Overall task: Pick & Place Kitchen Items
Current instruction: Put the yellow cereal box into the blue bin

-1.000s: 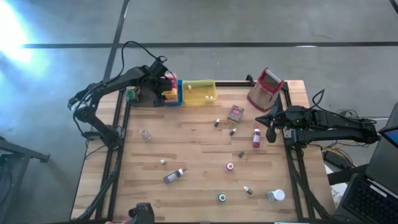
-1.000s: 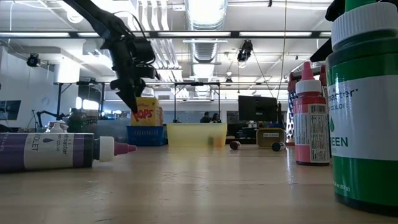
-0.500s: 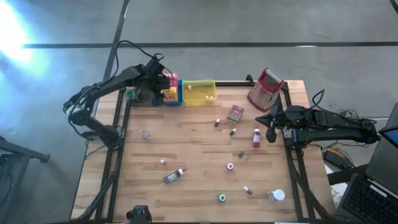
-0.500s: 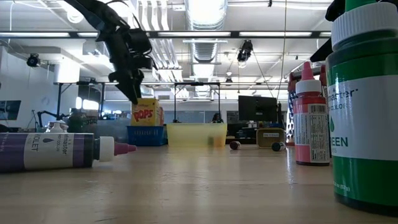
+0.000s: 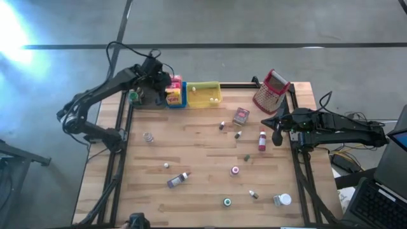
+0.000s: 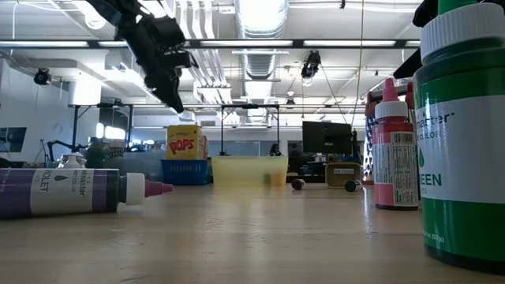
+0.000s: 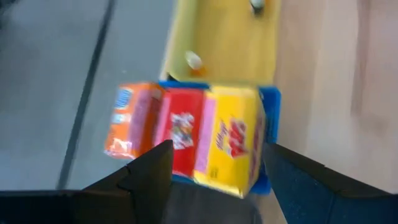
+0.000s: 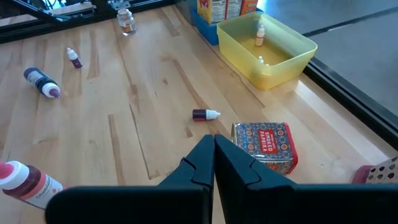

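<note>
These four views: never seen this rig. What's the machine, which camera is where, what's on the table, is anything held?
Two dark robot arms work at a wooden table. One camera looks straight down, one sits at tabletop height, and one rides on each wrist. The left pincer hangs open and empty above a blue tray packed with small boxes. The right pincer waits shut and empty at the table's right side. On the table are a yellow tray, a metal grater, a patterned tin and scattered tiny bottles.
</note>
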